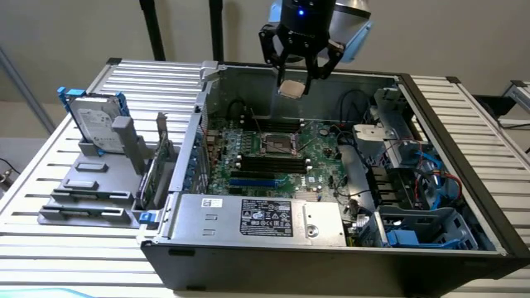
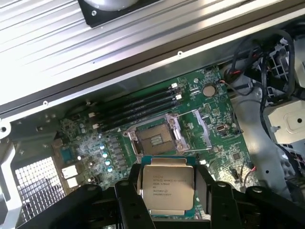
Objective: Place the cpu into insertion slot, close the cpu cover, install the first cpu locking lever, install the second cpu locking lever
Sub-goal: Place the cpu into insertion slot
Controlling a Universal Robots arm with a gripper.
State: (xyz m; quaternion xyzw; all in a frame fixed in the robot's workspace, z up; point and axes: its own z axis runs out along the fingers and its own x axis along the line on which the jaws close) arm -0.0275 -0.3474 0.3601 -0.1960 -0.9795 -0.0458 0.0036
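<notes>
Aloft, cpu (image 2: 167, 191) in claw (image 1: 299, 79), lettering (image 2: 161, 183) unreadable.

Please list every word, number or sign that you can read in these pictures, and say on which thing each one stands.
Nothing reads clearly enough to quote.
cpu: several printed lines on its face, too blurred to read.
black label on the silver metal box: white print, too small.
white sticker on the same box: too small.
hard drive label: too small.
</notes>
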